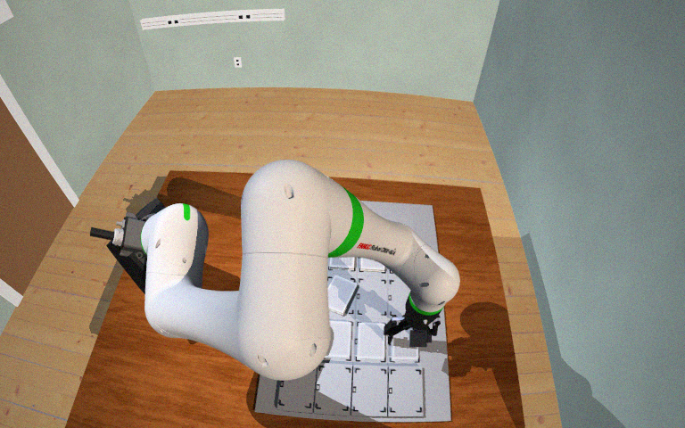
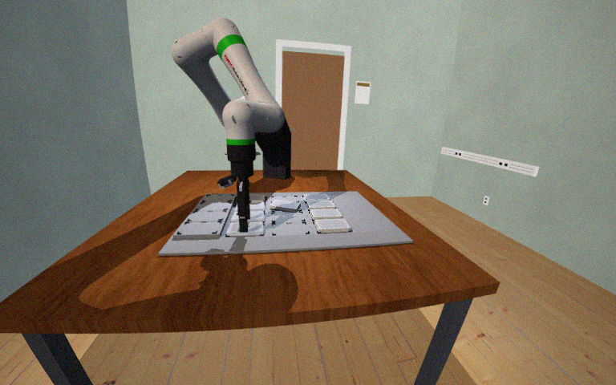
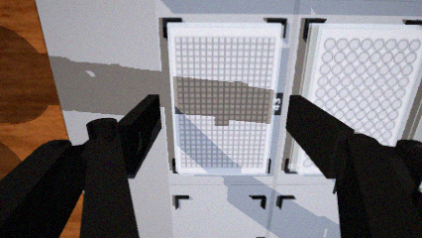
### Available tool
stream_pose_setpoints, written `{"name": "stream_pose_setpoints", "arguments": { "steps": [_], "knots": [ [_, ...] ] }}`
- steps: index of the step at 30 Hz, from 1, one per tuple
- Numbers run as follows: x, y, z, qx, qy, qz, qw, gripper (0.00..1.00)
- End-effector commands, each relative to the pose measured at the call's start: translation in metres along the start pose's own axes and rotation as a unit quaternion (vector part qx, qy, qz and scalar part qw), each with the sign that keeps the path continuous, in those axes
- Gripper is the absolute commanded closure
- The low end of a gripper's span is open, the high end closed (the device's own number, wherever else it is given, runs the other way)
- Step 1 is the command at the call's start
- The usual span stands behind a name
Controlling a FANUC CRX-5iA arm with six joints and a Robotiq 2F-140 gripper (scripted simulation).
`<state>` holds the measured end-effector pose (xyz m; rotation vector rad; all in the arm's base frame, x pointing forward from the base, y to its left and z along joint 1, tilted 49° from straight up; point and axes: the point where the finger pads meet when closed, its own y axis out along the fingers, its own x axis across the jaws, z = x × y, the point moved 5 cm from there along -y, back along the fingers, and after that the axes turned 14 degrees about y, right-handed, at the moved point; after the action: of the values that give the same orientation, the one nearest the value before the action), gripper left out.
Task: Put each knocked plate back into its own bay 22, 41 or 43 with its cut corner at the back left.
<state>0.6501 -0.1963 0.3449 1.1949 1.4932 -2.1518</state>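
My gripper [image 1: 411, 330] [image 2: 244, 223] [image 3: 224, 111] is open, low over a sealed 384-well plate [image 1: 404, 351] [image 2: 255, 228] [image 3: 223, 55]. The plate lies flat inside its bay's black corner pieces. My fingers stand on either side of its long edges, with a gap on each side. A sealed 96-well plate [image 3: 364, 84] sits in the bay beside it. Another white plate [image 1: 343, 294] [image 2: 285, 204] lies askew and tilted across a bay near the middle of the deck. My arm hides part of the deck in the top view.
The grey deck [image 1: 429, 226] [image 2: 372, 227] [image 3: 99, 40] lies on a wooden table [image 1: 469, 252] [image 2: 363, 281]. Several more plates [image 2: 333, 224] sit in the right-hand column in the exterior view. The raised column of empty bays [image 1: 368, 390] [image 2: 204, 217] is beside my gripper.
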Motion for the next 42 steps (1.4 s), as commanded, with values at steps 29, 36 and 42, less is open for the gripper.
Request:
{"name": "stream_pose_setpoints", "arguments": {
  "steps": [29, 36, 42],
  "knots": [
    [-0.001, -0.027, 0.0, 0.0, 0.0, 0.001, 1.0, 0.3],
    [0.014, -0.027, -0.006, 0.0, 0.067, 0.001, 0.998, 0.3],
    [0.029, -0.027, -0.012, 0.0, 0.133, 0.001, 0.991, 0.3]
  ]
}}
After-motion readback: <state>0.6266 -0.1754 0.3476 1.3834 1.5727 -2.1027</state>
